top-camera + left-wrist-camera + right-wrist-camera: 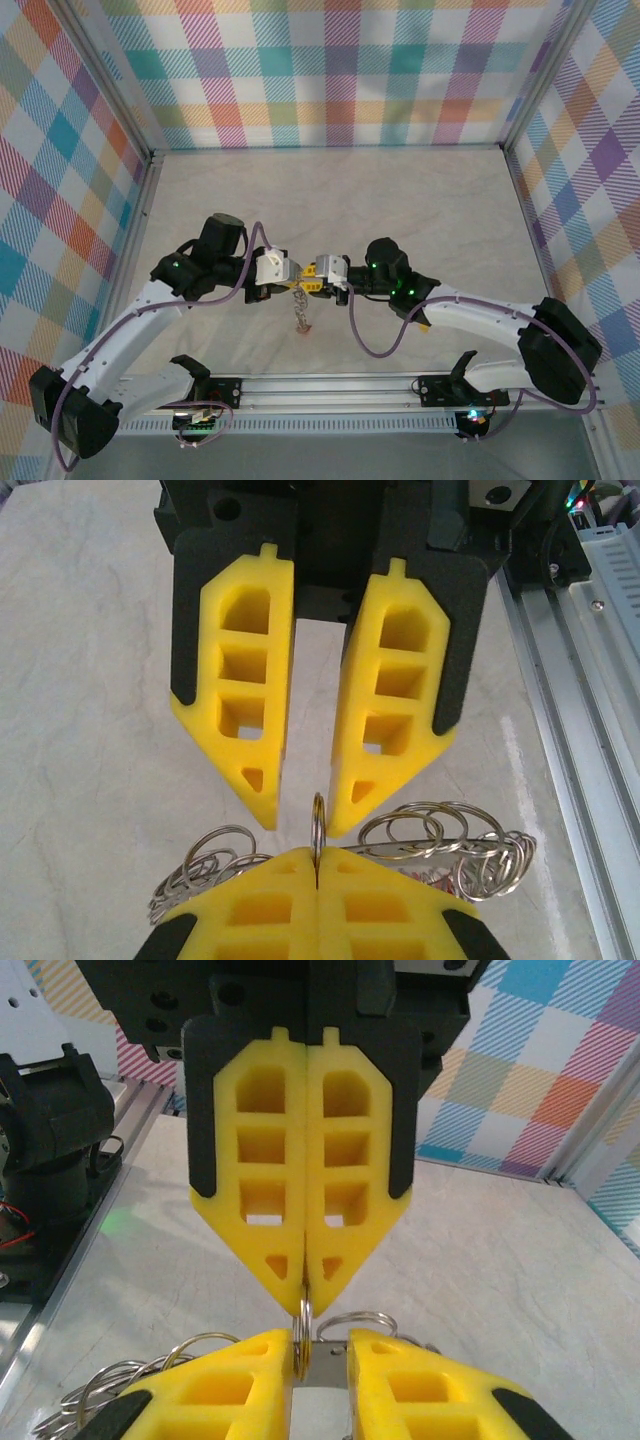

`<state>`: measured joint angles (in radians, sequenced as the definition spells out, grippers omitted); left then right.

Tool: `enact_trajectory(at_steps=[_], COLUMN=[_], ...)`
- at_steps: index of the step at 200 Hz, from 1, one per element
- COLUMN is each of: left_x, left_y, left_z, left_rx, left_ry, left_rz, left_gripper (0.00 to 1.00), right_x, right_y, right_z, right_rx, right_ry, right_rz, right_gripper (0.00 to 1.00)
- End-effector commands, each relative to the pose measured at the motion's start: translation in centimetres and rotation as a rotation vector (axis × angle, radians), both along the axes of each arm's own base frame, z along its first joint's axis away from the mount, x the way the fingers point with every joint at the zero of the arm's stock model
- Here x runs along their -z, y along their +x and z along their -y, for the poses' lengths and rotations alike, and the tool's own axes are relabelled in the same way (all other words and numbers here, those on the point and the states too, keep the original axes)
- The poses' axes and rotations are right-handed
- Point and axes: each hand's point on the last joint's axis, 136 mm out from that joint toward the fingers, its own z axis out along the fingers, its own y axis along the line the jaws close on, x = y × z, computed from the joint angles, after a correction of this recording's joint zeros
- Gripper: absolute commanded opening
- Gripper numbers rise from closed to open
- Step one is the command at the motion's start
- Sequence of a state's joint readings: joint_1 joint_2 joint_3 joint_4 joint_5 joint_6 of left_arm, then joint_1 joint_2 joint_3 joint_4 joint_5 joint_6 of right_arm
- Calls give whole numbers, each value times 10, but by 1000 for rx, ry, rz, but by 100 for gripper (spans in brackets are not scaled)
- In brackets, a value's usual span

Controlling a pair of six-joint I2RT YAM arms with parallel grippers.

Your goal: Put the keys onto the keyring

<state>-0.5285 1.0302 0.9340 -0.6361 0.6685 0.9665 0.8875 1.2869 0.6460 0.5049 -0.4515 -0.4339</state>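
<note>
Keyring [318, 832]: pinched edge-on in the closed left end effector [316, 860], raised above the bench [400, 200], its plane upright. A fringe [299, 316] of small rings hangs from it, long axis apparently downward. Beyond, the right end effector [304, 822] faces it, jaws slightly parted astride the rim. Probably light, stiff and slippery, with a swinging fringe; best gripped on bare rim.

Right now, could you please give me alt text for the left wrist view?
The left gripper is shut on the keyring, seen edge-on, with small silver loops fanning out either side. Facing it, the right gripper has its jaws slightly apart over the table.
</note>
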Motion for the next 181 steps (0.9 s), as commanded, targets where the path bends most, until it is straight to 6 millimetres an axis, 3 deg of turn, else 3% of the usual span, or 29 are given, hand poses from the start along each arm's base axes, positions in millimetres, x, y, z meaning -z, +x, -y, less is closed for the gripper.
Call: enact_trajectory(at_steps=[1, 20, 42, 64, 87, 126, 181], left_x=[-15, -17, -13, -8, -8, -8, -18], left_y=[-4, -4, -2, -5, -12, -7, -9], left_z=[5, 6, 0, -13, -16, -20, -8], left_rx=[34, 35, 11, -26, -43, -85, -45], left_ry=[-33, -37, 6, 67, 33, 32, -50], left_rz=[-2, -3, 9, 9, 22, 48, 46], left_gripper=[0, 0, 0, 23, 31, 32, 32], right_x=[-15, -14, -19, -30, -35, -40, -43], right_y=[3, 7, 11, 4, -8, -24, -24], right_z=[-9, -10, -9, -7, -6, -6, -8], right_rx=[2, 24, 55, 25, -36, -130, -132], right_ry=[29, 17, 51, 116, 146, 167, 185], right_rz=[37, 48, 50, 47, 39, 57, 48], right_gripper=[18, 0, 0, 0, 0, 0, 0])
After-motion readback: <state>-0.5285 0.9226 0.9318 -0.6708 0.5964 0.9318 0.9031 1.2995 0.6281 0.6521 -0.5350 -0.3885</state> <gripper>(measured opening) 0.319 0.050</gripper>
